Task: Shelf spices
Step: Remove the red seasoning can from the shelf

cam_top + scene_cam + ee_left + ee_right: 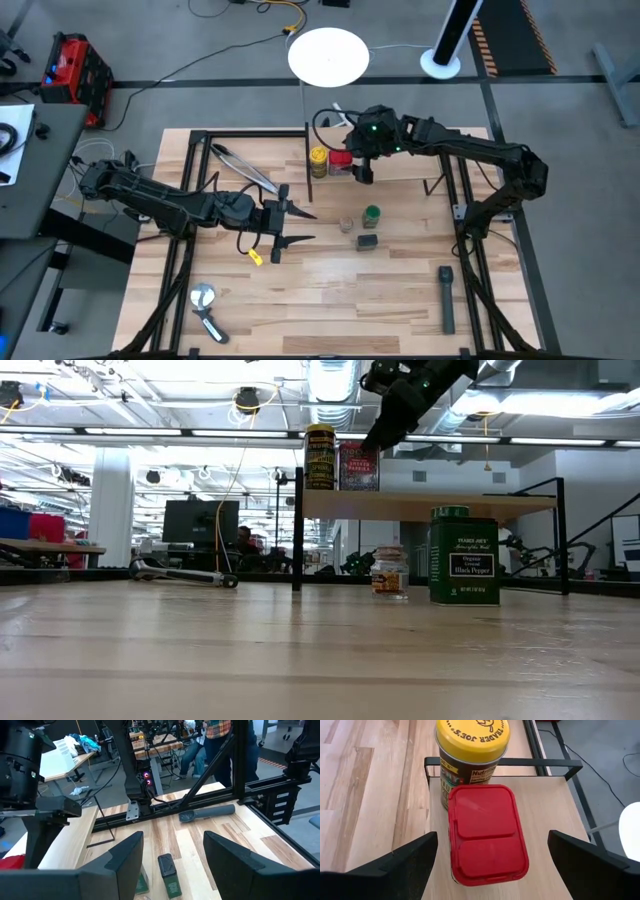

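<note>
- spices: yellow round jar [472,750] and red square tin [487,834] stand touching on the shelf [550,815]; green-lidded jar [371,214], dark grey square tin [367,241] and small clear-tan jar [346,224] sit on the table [330,300]
- right gripper [362,170] hovers above the red square tin, fingers spread wide, empty
- left gripper [297,226] is over the table left of the three loose spices, fingers wide apart, empty

Shelf [400,170] is a pale wood panel on thin black uprights. Yellow jar [472,750] and red tin [487,835] stand upright on its end, touching. Green jar [371,214], clear jar [346,225] and grey tin [367,241] sit on the table just in front of the shelf.
</note>
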Motion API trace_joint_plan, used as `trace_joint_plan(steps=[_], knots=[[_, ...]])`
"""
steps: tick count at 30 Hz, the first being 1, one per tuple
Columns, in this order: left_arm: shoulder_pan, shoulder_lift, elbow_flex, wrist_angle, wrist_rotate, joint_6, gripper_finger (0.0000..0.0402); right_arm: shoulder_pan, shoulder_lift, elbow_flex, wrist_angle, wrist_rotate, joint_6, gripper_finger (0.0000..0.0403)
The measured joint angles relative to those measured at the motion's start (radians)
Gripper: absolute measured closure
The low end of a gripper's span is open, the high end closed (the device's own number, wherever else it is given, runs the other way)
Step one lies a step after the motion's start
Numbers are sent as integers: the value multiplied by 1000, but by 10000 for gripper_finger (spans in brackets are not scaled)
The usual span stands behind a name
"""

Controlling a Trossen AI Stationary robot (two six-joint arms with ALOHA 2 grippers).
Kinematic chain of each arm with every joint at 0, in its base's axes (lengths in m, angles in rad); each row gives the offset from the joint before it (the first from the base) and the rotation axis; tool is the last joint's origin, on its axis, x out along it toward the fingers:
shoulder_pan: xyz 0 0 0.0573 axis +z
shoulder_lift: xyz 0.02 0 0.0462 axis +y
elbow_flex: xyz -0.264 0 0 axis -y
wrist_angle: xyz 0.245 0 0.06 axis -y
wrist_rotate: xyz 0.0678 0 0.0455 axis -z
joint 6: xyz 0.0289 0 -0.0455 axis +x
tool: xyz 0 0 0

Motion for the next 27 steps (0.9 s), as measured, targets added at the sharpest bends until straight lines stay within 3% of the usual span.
trace_joint_plan(steps=[18,27], knots=[[0,0,0,-23,0,-45,201,1,0,-69,90,0,18,29],[0,0,0,-22,0,-45,201,-7,0,-69,88,0,2,118]])
